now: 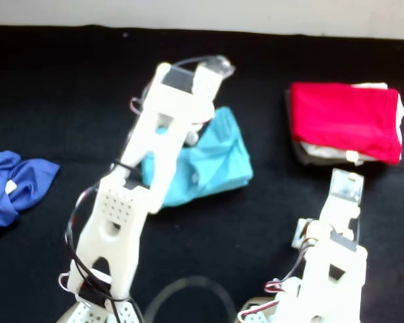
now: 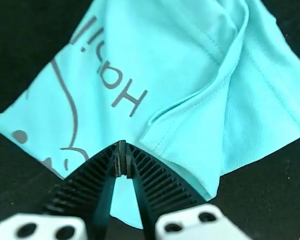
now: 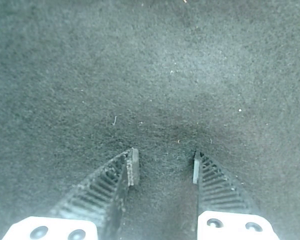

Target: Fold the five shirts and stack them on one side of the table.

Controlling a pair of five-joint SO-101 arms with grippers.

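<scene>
The left end effector (image 2: 122,161) was pinched shut, its tips together right over the teal shirt (image 2: 180,75), which lay half folded in the middle of the high view. The right end effector (image 3: 163,167) was partly open over the black table (image 3: 155,65). A folded red shirt (image 1: 343,118) sat on top of a pile at the upper right, and a blue shirt (image 1: 13,182) lay bunched at the left edge.

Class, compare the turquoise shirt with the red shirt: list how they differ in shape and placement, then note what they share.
The red shirt is a tidy rectangle; the turquoise shirt is a loose, uneven shape with a flap folded over. The red shirt tops a stack of folded garments; the turquoise shirt lies alone on the black table. Both are brightly coloured.
</scene>
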